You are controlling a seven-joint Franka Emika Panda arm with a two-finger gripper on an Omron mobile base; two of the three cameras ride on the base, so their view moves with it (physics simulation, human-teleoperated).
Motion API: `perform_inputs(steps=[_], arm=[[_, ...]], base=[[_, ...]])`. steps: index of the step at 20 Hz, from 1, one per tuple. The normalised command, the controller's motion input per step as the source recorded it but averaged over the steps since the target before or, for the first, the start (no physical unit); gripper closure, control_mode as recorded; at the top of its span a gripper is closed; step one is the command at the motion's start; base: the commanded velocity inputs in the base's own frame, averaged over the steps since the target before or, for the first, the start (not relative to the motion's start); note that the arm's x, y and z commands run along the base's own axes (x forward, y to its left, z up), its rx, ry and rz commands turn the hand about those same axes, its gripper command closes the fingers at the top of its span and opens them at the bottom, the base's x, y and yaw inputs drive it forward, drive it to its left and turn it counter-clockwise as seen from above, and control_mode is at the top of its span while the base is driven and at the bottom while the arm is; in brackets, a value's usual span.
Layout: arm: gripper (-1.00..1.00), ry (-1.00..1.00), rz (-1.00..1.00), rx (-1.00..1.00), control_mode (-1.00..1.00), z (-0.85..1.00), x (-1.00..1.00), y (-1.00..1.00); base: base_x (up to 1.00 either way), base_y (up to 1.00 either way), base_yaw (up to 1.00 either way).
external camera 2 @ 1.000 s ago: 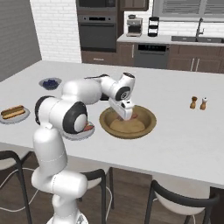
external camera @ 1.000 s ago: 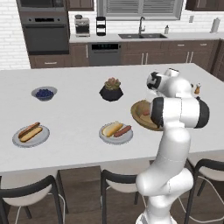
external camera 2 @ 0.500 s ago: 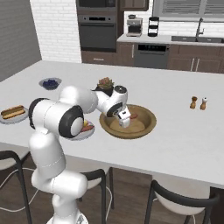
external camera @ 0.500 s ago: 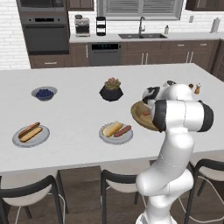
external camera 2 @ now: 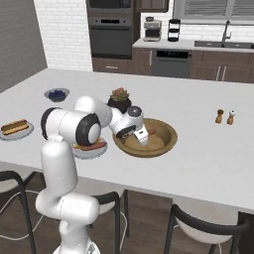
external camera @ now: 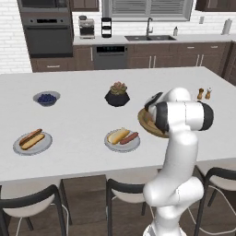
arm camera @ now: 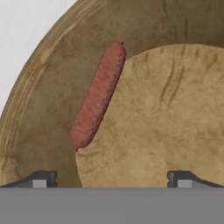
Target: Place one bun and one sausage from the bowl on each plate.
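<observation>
- Your gripper [arm camera: 108, 180] hangs inside the bowl, jaws spread wide and holding nothing, fingertips at the lower edge of the hand view.
- Bowl [external camera 2: 166, 145]: centre of the right base view, wooden, likely stiff and heavy enough to stay put.
- Plates [external camera: 120, 145] [external camera: 22, 149]: lower left of the left base view, each carrying a bun, only the right one also a sausage.
- Sausage [arm camera: 98, 95]: upper left of the hand view, on the bowl's sloped wall. Probably light, soft and rounded, so it may roll; pinch it across its middle.

a small grey bowl of blue berries [external camera: 46, 98] sits left of centre; a black plant pot [external camera: 117, 95] mid-frame; salt and pepper shakers [external camera: 204, 93] at right.
</observation>
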Motion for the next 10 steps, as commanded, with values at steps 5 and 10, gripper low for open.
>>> perform_inputs(steps=[5, 10], arm=[[-1.00, 0.03, -0.03, 0.00, -1.00, 0.00, 0.66, -0.18], [-1.00, 0.09, 0.00, 0.00, -1.00, -0.09, 0.61, -0.15]], base=[[0.00, 0.00, 0.00], [0.00, 0.00, 0.00]])
